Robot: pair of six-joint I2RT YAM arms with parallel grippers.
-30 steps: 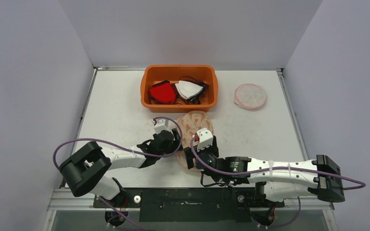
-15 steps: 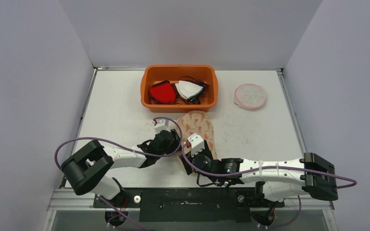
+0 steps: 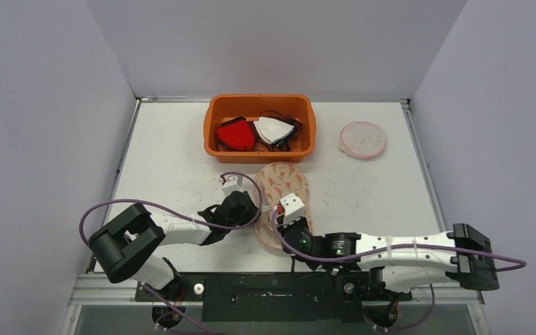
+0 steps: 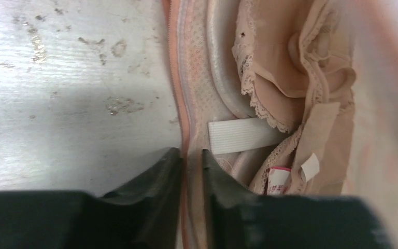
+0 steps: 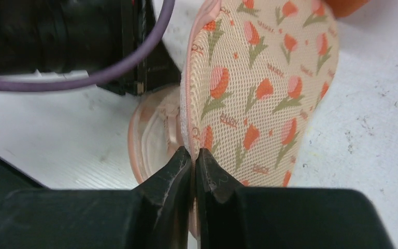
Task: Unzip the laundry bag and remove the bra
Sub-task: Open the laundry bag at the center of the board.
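The round tulip-print laundry bag point(image 3: 286, 183) lies unzipped in front of the bin, its top flap point(image 5: 259, 78) raised on edge. Inside, the beige lace bra point(image 4: 290, 67) shows, with a white elastic strap and labels. My left gripper point(image 4: 192, 155) point(image 3: 255, 209) is at the bag's left side, its jaws shut on the pink zippered lower rim point(image 4: 179, 78). My right gripper point(image 5: 193, 153) point(image 3: 279, 222) is at the bag's near side, shut on the edge of the raised flap.
An orange bin point(image 3: 213, 129) behind the bag holds red and white garments. A second round pink-rimmed bag point(image 3: 363, 139) lies at the back right. The left arm and its purple cable point(image 5: 83, 72) sit close beside the flap.
Both grippers have closed: the right on the flap's edge, the left on the lower rim. The right arm shifted slightly and the flap stands about as open as before.
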